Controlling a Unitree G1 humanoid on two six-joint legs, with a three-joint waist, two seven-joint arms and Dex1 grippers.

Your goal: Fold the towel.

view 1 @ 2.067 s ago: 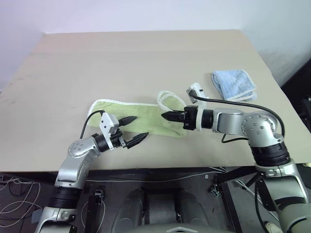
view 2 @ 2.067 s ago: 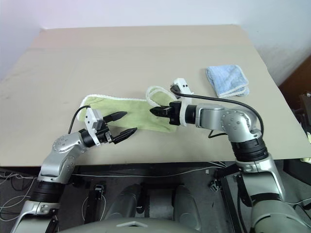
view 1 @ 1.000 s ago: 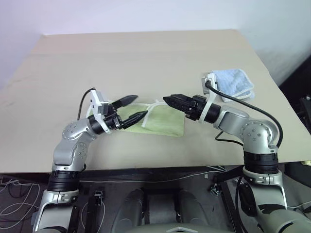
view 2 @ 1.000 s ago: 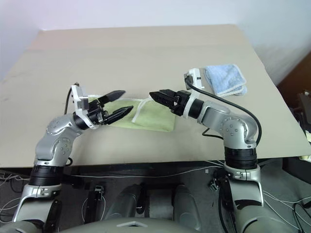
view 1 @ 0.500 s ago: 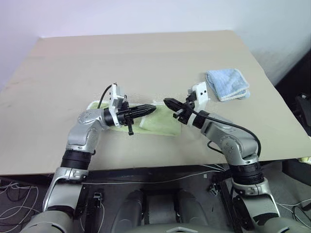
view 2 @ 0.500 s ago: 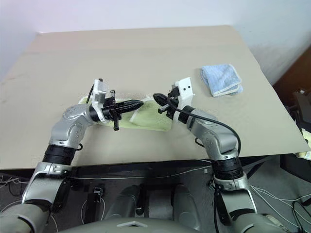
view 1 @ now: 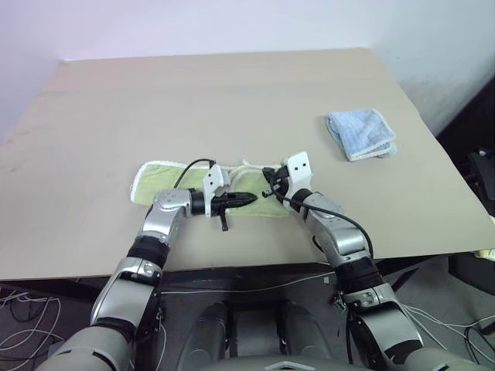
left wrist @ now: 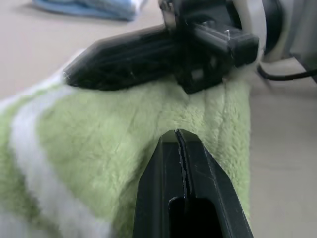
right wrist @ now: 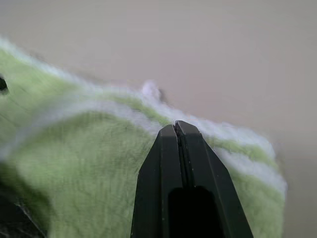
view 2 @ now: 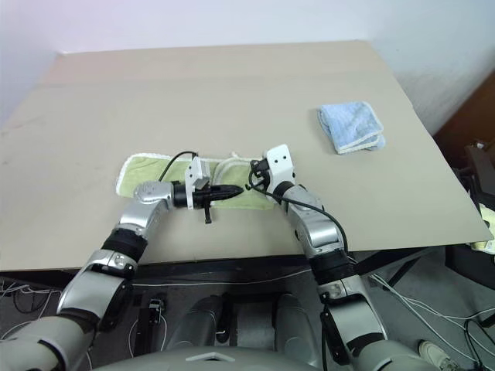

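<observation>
Towel [view 1: 166,176] lying near the front edge of the tan surface [view 1: 232,100], long axis running side to side, light yellow-green with white stitched edging. Left end flat and single-layered; right portion doubled over, with a white-edged fold showing near the middle. A small white loop sticking up at the far edge in the right wrist view.

Left end effector [view 1: 246,199] low over the folded part, pointing toward the robot's right, fingers pressed fully together — nothing pinched between the tips in the left wrist view [left wrist: 178,136], only terry pile beneath and beyond them. Right end effector [view 2: 253,184] close by, reaching in from the right and pointing toward the left, tips likewise closed tight with no gap [right wrist: 176,128]. Both resting on or just above the towel's top layer; contact not clear enough to call. The two end effectors nearly meeting over the fold, the right one's black fingers visible just beyond the left one's tips in the left wrist view.

Blue cloth [view 1: 361,134] folded small, well apart from the towel, toward the right far side of the surface — untouched by either arm.

Black cable arching from each wrist camera housing back along the arm.
</observation>
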